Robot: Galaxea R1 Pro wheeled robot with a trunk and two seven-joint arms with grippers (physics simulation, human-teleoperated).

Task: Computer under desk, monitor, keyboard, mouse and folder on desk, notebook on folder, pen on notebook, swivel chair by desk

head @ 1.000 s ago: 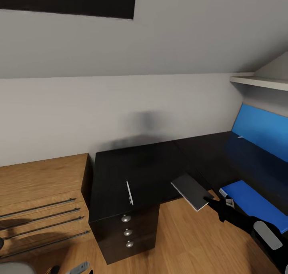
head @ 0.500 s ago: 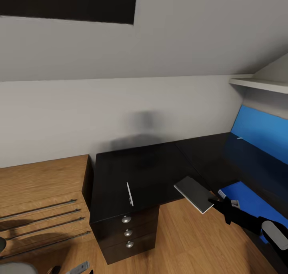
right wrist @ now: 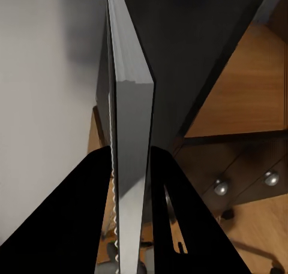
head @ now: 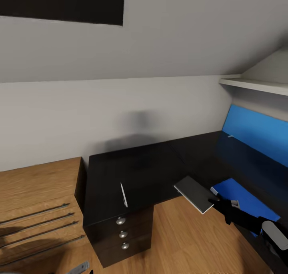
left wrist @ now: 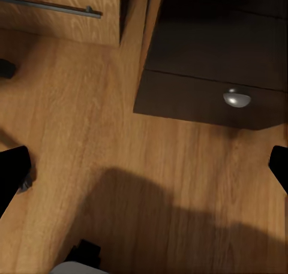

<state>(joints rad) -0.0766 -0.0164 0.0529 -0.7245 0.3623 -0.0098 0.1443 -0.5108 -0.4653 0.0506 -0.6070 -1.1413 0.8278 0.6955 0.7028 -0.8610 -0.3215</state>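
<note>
The right gripper (head: 218, 202) is closed on the near edge of the notebook (head: 195, 194), a small dark grey rectangle with a pale rim, and holds it roughly level in the air just past the inner edge of the desk (head: 148, 170), over the wooden floor (head: 184, 242). In the right wrist view the notebook (right wrist: 129, 124) runs edge-on between the two black fingers (right wrist: 90, 208), which press on its two faces. The blue folder (head: 244, 200) lies flat on the right wing of the glossy black desk, just beside the gripper and the notebook's near end. A thin white pen (head: 123, 194) lies on the left wing of the desk, near its front edge, above the drawer unit (head: 120, 236) with three round silver knobs. A light wooden cabinet (head: 38, 210) stands against the desk's left side. The left gripper (left wrist: 144, 166) hangs wide open and empty over the floor in the left wrist view, close to a desk drawer with its knob (left wrist: 236, 98).
</note>
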